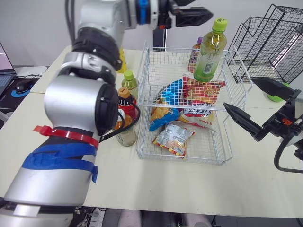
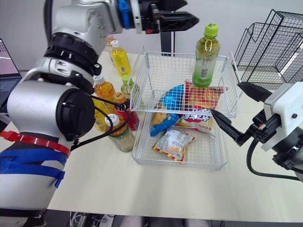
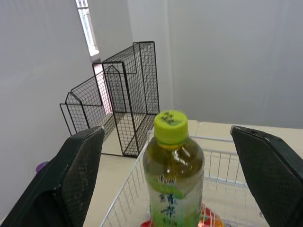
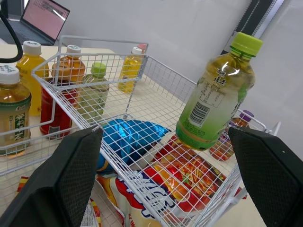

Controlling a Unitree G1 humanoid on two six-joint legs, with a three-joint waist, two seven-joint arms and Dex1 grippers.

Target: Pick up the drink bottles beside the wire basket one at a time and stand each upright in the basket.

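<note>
Several drink bottles (image 2: pixel 111 111) stood crowded on the pale desk (image 1: pixel 165 189), just beside the left wall of a white wire basket (image 1: pixel 180 158). None of them had yet been moved into it. Snack bags (image 1: pixel 173 139) lay inside the basket. At its far end one green-tea bottle (image 1: pixel 210 52) with a lime cap stood on the upper wire tier, leaning slightly.

Judging from this, one bottle looked placed and let go, and the step in hand was turning to the next one. That would call for bringing an arm down to the cluster and closing on a single bottle without knocking its neighbours. The bottle would then need lifting over the basket wall.

Nearer, on the basket's right side, the right pincer (image 1: pixel 240 93) was spread wide and empty. Its lower finger was close to the wire wall, though contact could not be told. Farther off and higher, the left pincer (image 2: pixel 189 13) was also spread wide and empty, level with the green-tea bottle's cap and apart from it.
</note>
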